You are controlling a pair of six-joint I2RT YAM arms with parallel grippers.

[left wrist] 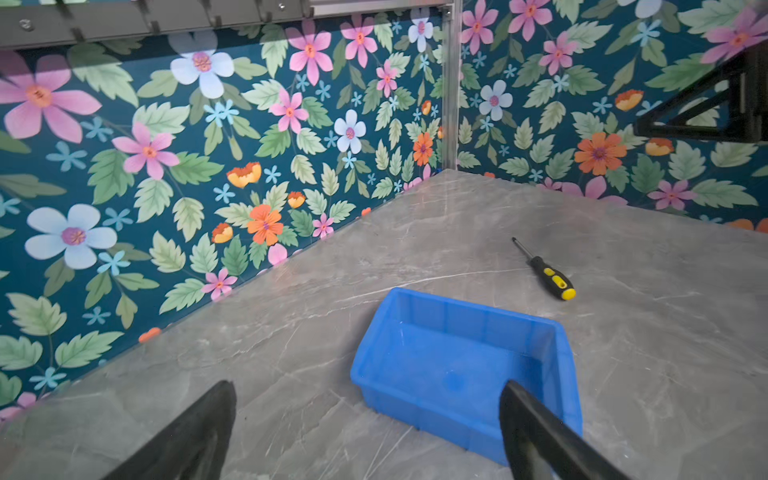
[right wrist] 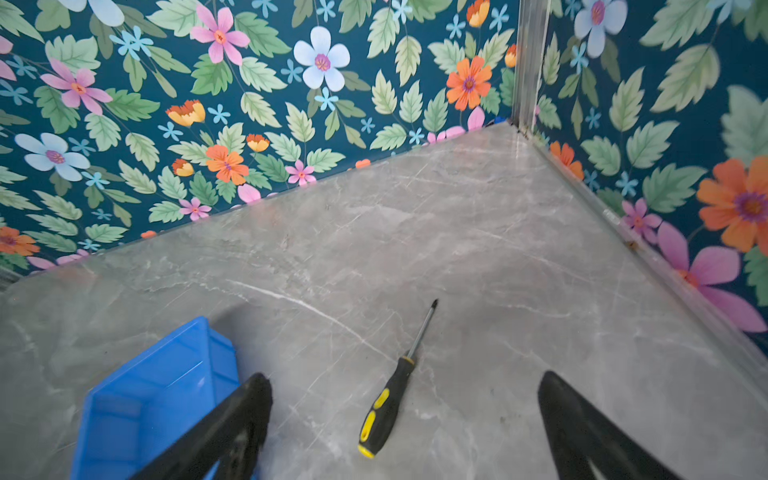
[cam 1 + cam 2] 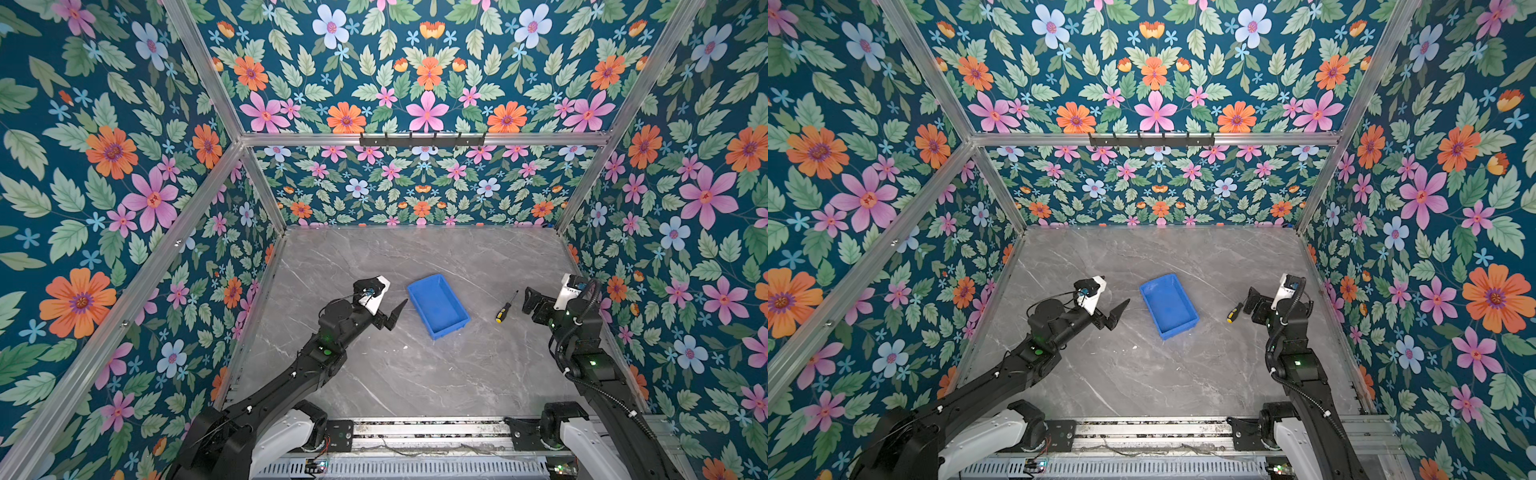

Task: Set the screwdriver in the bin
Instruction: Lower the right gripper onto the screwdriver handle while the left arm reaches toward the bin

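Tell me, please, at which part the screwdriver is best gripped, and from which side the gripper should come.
Grip the screwdriver by its thick yellow-and-black handle, probably coming straight down from above with the jaws across its width. It lies flat on the table, and the thin shaft offers little to hold. The open right gripper is nearest.

Grey marble table (image 3: 415,374): bin (image 3: 438,307), screwdriver (image 3: 505,308)
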